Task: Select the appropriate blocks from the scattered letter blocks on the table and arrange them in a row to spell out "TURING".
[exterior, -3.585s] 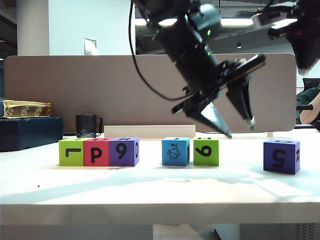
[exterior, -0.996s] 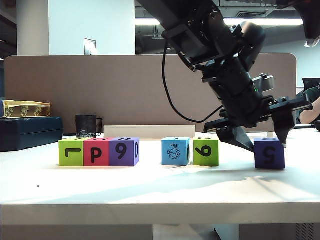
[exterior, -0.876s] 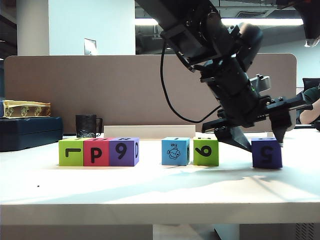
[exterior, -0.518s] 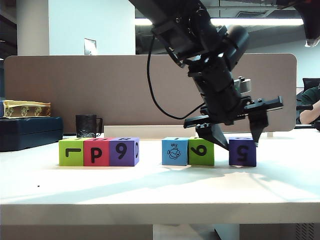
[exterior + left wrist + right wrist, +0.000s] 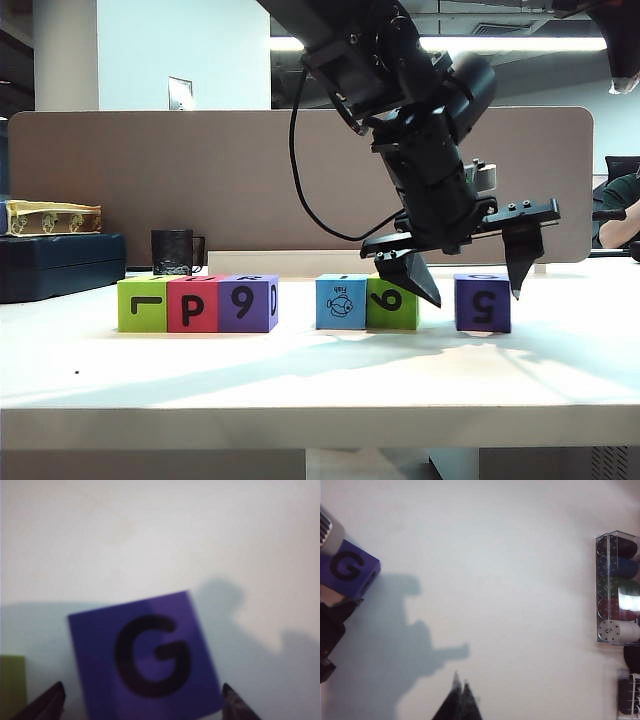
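The purple block (image 5: 482,302) with a G on its top face (image 5: 145,657) stands on the white table (image 5: 300,375), at the right end of the line of letter blocks. In the exterior view its front shows a figure like a 5. It sits near a lime green block (image 5: 391,302) but apart from it, with bare table showing between the two. That green block touches a light blue block (image 5: 340,301) with a fish drawing. Farther left, across a wider gap, three more blocks stand pressed side by side: lime green (image 5: 142,304), red (image 5: 192,304) and purple (image 5: 247,303).

The left gripper (image 5: 468,280) hangs over the G block, pointing down, its two dark fingers spread wide. One tip stands in the gap between the green block and the G block; the other stands just off the G block's right side. In the left wrist view both tips sit clear of the block's sides, so nothing is pinched.

The right gripper (image 5: 460,695) is over bare table well to the right, its fingertips pressed together and holding nothing. Its camera sees the G block (image 5: 349,569) at the edge and a clear case of dark spools (image 5: 616,587).

At the back left of the table stand a black mug (image 5: 174,252) and a dark blue box (image 5: 60,265), with a brown partition behind the table
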